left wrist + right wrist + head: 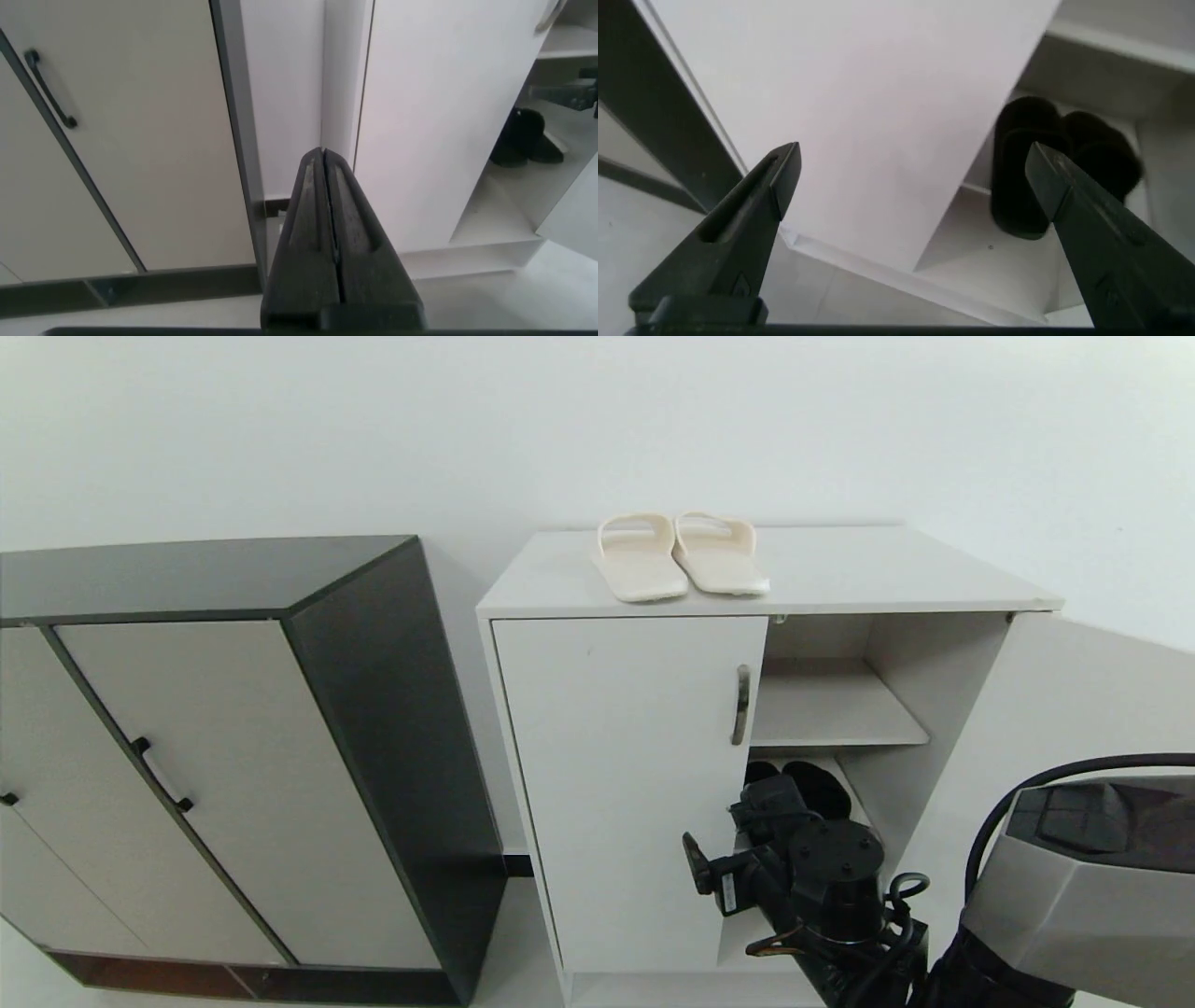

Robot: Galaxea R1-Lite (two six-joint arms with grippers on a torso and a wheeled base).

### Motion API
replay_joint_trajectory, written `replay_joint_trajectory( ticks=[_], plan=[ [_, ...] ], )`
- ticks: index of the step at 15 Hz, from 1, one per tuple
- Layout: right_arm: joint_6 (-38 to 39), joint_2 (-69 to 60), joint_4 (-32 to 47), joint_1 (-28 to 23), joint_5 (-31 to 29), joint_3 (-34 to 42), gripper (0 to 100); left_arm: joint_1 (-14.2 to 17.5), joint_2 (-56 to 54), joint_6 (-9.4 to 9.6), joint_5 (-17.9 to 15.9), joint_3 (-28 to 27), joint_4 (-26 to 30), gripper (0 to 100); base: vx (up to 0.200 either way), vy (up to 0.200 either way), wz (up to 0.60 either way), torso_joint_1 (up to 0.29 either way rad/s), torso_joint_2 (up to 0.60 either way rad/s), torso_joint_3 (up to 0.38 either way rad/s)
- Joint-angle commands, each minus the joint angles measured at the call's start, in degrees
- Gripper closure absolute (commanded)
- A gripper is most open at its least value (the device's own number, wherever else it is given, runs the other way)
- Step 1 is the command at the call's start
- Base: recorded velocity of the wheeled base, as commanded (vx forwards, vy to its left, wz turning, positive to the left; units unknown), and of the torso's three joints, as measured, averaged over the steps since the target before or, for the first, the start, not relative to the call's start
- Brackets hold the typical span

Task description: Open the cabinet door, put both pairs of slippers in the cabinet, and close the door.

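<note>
Smooth matt white cabinet, centre frame: left door closed, curved metal handle, right bay open. Cream slippers, moulded slides, lie side by side on top, upper centre, long axes front to back, straps at the far end. Black slippers sit on the lower shelf, partly hidden by the right arm. Right gripper jaws spread wide, empty; left gripper jaws pressed together, empty

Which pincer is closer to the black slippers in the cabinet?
Right. The right pincer is open just before the black slippers; the left pincer is farther off, by the dark cabinet.
</note>
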Motion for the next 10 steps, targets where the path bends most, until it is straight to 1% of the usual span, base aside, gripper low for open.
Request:
replay_joint_trajectory(
  ticks=[1,5,10],
  plan=[
    [-0.01,0.11,-0.02,0.04,0.01,0.0,0,-0.04,0.08,-0.01,0.01,0.0,0.01,100,0.0,0.0,0.0,0.144,-0.47,-0.315],
    [-0.01,0.37,-0.19,0.04,0.01,0.0,0,-0.04,0.08,-0.01,0.01,0.0,0.01,100,0.0,0.0,0.0,0.165,-0.48,-0.316],
    [-0.01,0.46,-0.19,0.04,0.01,0.0,0,-0.04,0.08,-0.01,0.01,0.0,0.01,100,0.0,0.0,0.0,0.195,-0.51,-0.309]
  ],
)
